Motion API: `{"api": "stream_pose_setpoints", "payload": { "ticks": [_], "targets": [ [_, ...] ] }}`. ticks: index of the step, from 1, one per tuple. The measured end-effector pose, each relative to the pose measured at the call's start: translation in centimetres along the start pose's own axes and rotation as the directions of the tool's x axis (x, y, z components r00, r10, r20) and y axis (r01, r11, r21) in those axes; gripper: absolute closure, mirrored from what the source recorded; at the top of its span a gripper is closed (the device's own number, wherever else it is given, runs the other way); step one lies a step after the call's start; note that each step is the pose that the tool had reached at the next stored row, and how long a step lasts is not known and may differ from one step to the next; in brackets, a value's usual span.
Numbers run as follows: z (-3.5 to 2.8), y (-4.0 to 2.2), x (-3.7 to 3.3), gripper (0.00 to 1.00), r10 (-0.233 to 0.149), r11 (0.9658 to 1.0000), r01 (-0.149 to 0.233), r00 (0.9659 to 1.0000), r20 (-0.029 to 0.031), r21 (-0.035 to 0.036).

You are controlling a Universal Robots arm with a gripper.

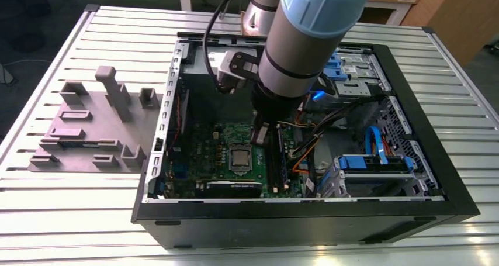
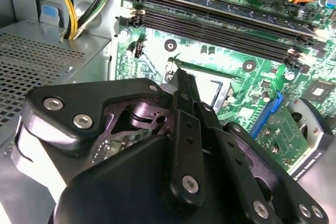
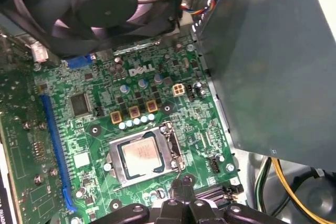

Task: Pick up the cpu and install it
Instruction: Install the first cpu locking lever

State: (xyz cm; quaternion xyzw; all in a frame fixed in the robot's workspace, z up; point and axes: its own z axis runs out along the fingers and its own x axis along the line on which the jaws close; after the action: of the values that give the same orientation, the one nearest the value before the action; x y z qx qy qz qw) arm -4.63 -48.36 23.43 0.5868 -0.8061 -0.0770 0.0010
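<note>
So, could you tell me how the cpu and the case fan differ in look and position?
In the first wrist view, the cpu is a flat, silvery square, while the case fan is dark and round with curved blades. The cpu lies seated in its socket on the green motherboard; the case fan stands at the board's edge, raised above it. The gripper is close beside the cpu, far from the case fan. Both sit inside the computer case.

1. The motherboard [image 3: 131, 103] is green.
2. The cpu [image 3: 140, 156] on the motherboard is shiny silver.
3. The slot [image 3: 55, 150] beside the cpu is blue.
4. The gripper [image 2: 181, 74] is black.
5. The wires [image 2: 86, 3] near the motherboard are yellow, black and green.
</note>
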Motion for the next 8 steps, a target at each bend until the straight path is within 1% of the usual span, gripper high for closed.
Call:
{"api": "stream_pose_setpoints", "payload": {
  "ticks": [4,8],
  "targets": [
    [0.06,-0.06,0.14,0.9,-0.026,0.9996,0.026,0.9996,-0.0039,-0.0024],
    [0.06,-0.14,0.41,0.9,-0.033,0.9995,0.033,0.9995,-0.0046,-0.003]
  ]
}}
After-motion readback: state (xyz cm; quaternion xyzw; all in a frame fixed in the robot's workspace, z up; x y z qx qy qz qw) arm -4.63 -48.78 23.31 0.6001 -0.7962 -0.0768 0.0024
